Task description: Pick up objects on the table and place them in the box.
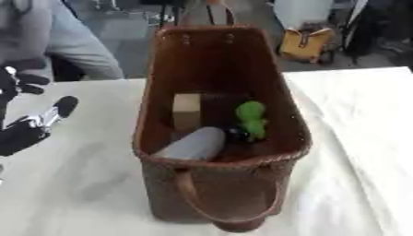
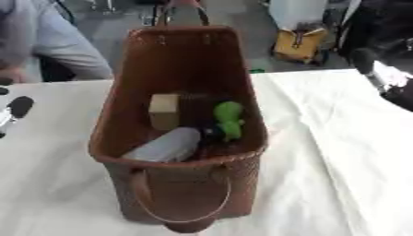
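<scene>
Nearest the camera hangs the front handle (image 1: 230, 209) of the brown woven basket (image 1: 165, 99), a loop drooping against its near wall. That basket, standing in for the box of the task, is much the largest thing on the white tablecloth (image 1: 355, 138) and sits upright, just to the right of the left hand's fingers.

Inside it, going down in size, lie a grey cylinder-like object (image 1: 193, 145) leaning toward the near left corner, a tan block (image 1: 186, 110) standing against the far side, a green toy figure (image 1: 251, 119) to the right of the block, and a small dark thing (image 1: 237, 133) at the green figure's foot, which I cannot identify.

Left hand (image 1: 24, 131) hovers above the cloth at the view's left edge, well clear of the basket wall. Its fingers are spread and relaxed, one dark fingertip (image 1: 66, 104) pointing up toward the basket, and they hold nothing. Right hand (image 2: 379, 76) shows only in the right eye view, at the far right; one finger pokes upward, but whether the rest are open or curled I cannot tell.

No loose object shows on the cloth near either hand, so I judge the placing largely done, with the hands between picks or finished. Any next move calls first for finding another object to take, then bringing it over the basket's rim.
</scene>
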You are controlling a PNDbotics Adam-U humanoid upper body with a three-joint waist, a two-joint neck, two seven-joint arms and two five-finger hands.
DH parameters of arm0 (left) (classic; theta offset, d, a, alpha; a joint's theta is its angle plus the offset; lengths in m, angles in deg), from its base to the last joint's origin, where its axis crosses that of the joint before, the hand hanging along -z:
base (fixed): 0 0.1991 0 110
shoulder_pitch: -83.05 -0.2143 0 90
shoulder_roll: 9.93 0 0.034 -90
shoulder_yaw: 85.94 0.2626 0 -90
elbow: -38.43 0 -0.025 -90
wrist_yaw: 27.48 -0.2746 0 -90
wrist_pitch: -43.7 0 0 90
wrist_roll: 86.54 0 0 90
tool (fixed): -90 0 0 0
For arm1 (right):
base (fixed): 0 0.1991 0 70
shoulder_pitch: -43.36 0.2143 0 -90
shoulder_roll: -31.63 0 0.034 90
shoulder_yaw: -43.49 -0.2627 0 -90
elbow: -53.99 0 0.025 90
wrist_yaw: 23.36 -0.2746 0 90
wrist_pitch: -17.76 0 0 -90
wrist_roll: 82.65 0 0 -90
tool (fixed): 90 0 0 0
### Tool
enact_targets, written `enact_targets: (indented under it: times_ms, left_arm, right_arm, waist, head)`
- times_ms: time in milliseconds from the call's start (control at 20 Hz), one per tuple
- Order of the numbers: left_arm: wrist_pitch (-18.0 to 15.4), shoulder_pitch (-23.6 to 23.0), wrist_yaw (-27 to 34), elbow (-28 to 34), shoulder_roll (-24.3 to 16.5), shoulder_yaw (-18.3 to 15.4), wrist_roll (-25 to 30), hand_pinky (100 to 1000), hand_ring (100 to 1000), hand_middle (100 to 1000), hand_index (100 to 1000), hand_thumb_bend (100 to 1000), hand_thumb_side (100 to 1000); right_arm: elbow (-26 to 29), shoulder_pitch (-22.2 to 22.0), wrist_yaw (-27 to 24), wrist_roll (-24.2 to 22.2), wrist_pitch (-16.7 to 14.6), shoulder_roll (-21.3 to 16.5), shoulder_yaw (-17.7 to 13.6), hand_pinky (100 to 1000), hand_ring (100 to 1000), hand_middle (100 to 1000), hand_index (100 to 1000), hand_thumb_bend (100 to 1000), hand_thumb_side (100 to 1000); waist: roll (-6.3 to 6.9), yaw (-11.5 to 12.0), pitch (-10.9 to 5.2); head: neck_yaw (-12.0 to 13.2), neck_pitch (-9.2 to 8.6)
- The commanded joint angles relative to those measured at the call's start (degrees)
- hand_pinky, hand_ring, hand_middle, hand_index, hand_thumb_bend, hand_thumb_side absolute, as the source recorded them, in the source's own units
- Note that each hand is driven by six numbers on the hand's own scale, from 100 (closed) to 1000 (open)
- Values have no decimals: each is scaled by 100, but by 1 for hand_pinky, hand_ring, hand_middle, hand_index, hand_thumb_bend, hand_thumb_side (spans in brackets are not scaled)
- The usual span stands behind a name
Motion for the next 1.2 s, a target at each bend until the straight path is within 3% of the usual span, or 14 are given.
enact_targets:
  times_ms: [50,450,1200]
  left_arm:
    - [-12,19,36,68,-57,-62,-34,667,692,753,836,702,571]
    - [-27,-12,71,66,-21,-75,-129,665,692,754,836,687,613]
    - [-31,-28,97,79,-11,-105,-255,661,693,756,836,652,663]
  right_arm:
    - [131,61,-75,-5,18,-55,-61,464,610,648,804,644,563]
    - [131,72,-302,-27,36,-13,-66,459,606,641,801,640,565]
    - [203,69,-322,-24,49,18,-97,462,607,640,800,641,566]
  waist:
    - [-4,4,-66]
    - [11,22,-74]
    - [-11,35,-98]
  head:
    - [-12,-19]
    - [105,-153]
    - [40,-324]
